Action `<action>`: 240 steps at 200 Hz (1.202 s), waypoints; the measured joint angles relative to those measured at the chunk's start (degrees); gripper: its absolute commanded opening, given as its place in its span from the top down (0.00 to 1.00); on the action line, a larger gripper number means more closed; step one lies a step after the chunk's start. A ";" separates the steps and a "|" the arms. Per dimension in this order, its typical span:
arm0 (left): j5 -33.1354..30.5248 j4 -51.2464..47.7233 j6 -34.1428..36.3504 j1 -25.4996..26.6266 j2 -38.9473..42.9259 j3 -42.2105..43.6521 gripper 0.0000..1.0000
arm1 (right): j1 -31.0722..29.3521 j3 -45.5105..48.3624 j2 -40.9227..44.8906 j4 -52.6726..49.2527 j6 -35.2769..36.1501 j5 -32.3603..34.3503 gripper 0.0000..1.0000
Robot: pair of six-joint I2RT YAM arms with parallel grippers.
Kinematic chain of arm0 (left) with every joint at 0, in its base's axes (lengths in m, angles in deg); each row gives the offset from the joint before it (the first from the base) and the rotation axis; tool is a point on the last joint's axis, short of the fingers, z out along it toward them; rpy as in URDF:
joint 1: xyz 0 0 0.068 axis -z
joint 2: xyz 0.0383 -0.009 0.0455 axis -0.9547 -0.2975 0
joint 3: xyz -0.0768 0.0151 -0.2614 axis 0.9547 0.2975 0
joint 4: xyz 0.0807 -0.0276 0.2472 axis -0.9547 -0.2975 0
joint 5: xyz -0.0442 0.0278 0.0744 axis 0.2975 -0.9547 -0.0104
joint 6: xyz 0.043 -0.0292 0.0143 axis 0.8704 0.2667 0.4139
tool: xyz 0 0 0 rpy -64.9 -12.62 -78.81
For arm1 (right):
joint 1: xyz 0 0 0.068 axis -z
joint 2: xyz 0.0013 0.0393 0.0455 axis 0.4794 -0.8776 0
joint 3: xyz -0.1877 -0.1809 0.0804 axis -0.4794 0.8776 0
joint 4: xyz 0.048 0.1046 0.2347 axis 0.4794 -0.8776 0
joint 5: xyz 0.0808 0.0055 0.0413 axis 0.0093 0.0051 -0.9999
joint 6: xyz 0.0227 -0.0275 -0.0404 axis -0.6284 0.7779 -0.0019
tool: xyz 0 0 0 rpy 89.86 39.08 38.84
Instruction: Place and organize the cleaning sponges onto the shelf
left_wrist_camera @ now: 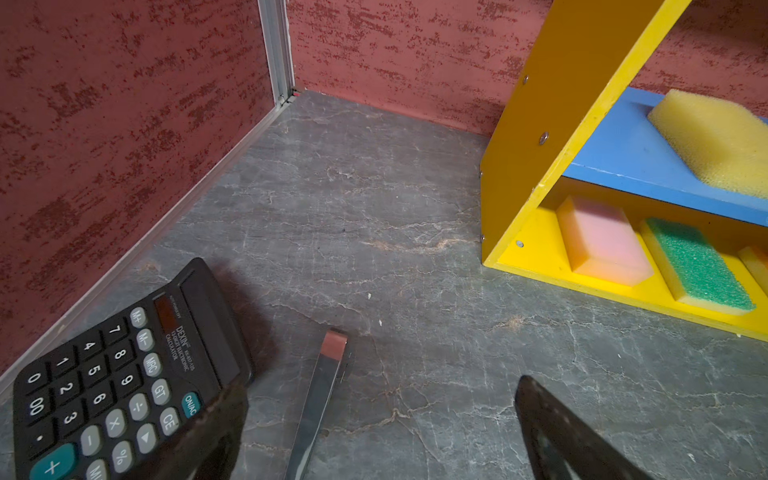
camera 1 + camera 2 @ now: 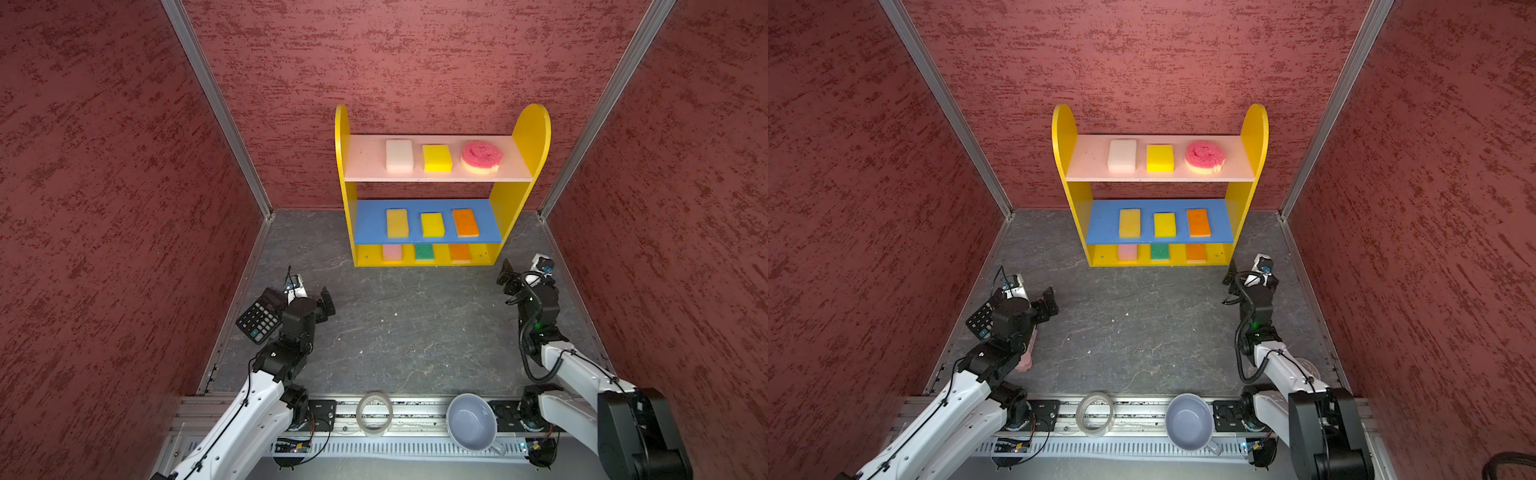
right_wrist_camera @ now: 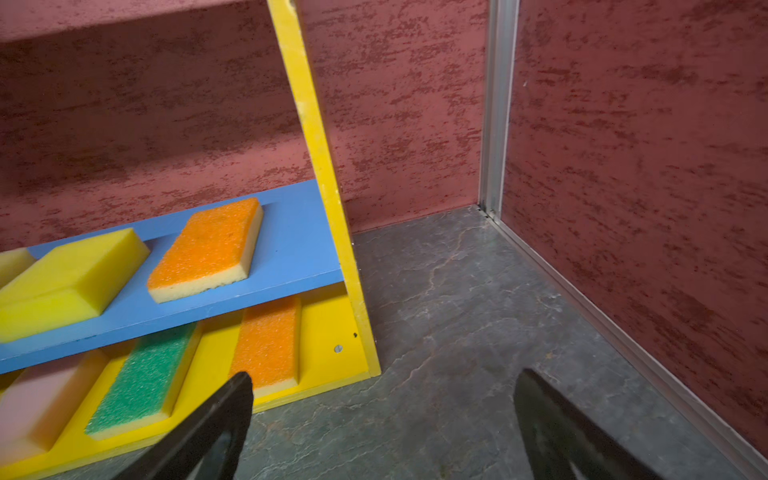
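Observation:
The shelf [image 2: 536,137] [image 2: 1254,129] stands against the back wall. Its pale pink top board carries a white sponge [image 2: 399,155], a yellow one [image 2: 437,158] and a round red-pink one [image 2: 482,157]. Two yellow sponges [image 2: 397,223] [image 2: 432,225] and an orange one [image 3: 208,249] lie on the blue board. The yellow base holds pink [image 1: 600,241], green [image 1: 698,266] and orange [image 3: 268,340] sponges. My left gripper [image 2: 326,305] [image 1: 380,388] hovers open and empty over the floor at front left. The right gripper [image 2: 509,284] [image 3: 384,376] is open and empty by the shelf's right foot.
A black calculator [image 2: 259,318] [image 1: 116,374] lies beside the left gripper, near the left wall. A flat shiny strip with a reddish tip [image 1: 320,399] lies under that gripper. A clear tape roll [image 2: 374,413] and a pale blue cup [image 2: 471,422] sit on the front rail.

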 measured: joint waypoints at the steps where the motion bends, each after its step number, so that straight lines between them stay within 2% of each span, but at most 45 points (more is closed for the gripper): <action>1: 0.11 0.00 0.07 -0.07 -0.02 0.00 0.01 | 0.00 0.20 -0.04 0.15 0.00 0.26 0.01; 28: 2.12 -0.04 2.54 -1.70 -1.14 -0.22 0.01 | 0.00 3.52 -3.63 3.50 -0.02 3.74 0.01; 73: 3.72 1.14 6.23 -4.66 -2.29 -0.20 0.01 | 0.17 3.72 -8.96 5.22 1.86 7.43 0.01; 145: 9.55 12.07 9.09 -14.45 -10.60 6.58 0.01 | 0.55 -2.58 -15.32 6.29 3.91 10.78 0.01; 182: 12.35 24.65 9.22 -18.86 -15.43 8.70 0.00 | 0.83 -2.93 -18.84 10.19 6.16 11.34 0.01; 215: 18.05 34.12 8.74 -24.76 -24.65 7.58 0.00 | 1.07 -7.61 -22.88 8.13 7.08 11.06 0.01; 240: 20.31 40.35 8.70 -25.81 -31.41 5.29 0.01 | 1.60 -10.49 -24.55 6.73 7.04 10.38 0.01</action>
